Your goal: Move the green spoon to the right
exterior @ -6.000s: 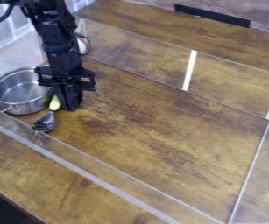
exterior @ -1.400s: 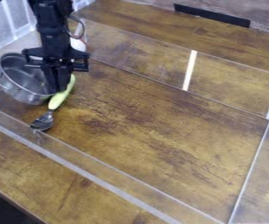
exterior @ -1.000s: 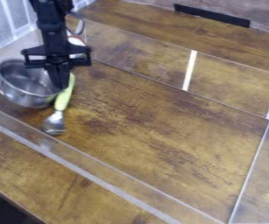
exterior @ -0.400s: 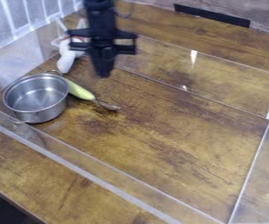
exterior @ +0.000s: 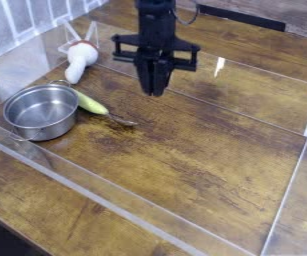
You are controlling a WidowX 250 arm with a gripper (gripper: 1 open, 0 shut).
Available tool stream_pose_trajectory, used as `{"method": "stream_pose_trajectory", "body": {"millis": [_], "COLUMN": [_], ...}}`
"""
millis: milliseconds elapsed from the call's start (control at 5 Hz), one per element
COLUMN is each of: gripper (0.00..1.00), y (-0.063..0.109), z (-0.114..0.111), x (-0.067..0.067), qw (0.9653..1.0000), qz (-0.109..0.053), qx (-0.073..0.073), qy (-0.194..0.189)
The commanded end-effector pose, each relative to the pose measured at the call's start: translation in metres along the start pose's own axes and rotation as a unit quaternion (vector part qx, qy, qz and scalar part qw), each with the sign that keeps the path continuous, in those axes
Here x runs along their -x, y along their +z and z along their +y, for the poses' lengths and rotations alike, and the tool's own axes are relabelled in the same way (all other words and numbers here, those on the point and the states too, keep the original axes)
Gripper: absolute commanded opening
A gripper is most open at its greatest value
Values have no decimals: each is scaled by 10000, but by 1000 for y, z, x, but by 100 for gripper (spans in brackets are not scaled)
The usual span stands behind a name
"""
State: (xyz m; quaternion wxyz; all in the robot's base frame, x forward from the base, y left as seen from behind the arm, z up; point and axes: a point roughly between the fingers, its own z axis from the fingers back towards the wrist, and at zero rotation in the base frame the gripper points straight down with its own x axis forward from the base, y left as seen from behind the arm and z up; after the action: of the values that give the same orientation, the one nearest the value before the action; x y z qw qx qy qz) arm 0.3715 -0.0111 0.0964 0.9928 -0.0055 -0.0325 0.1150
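Observation:
The green spoon (exterior: pixel 98 107) lies flat on the wooden table just right of the steel pot (exterior: pixel 38 111). Its yellow-green handle points toward the pot and its silver bowl (exterior: pixel 122 122) points right. My gripper (exterior: pixel 153 88) hangs pointing straight down above the table, up and to the right of the spoon and clear of it. Its dark fingers look pressed together, with no gap showing and nothing held between them.
A white mushroom-shaped object (exterior: pixel 77 63) stands behind the pot at the back left. Clear plastic walls (exterior: pixel 142 215) fence the work area at the front, and one (exterior: pixel 292 190) stands at the right. Bare wood stretches right of the spoon.
A second ago the spoon lay below my gripper beside the pot. It still lies on the table, and the gripper has moved right and lifted away without it.

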Motion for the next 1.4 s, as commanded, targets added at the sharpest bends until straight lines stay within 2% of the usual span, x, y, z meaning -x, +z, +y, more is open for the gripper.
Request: {"method": "stream_pose_trajectory", "body": {"millis": [0,200,400,800,1000,1200], "gripper": [0,0,0,0,0,100], "y": [33,23,8,-17,-27,-37], "z": [26,37,42,53,61,68], "x": [3,5,6,20,14,6], "qw": [9958,9891,9820,9682,9628,9578], "qz": [-476,-473,-445,-327,-266,-187], "qx": [-19,-113,-199,-291,-320,-325], "qy": [778,1390,1823,2462,2669,2850]}}
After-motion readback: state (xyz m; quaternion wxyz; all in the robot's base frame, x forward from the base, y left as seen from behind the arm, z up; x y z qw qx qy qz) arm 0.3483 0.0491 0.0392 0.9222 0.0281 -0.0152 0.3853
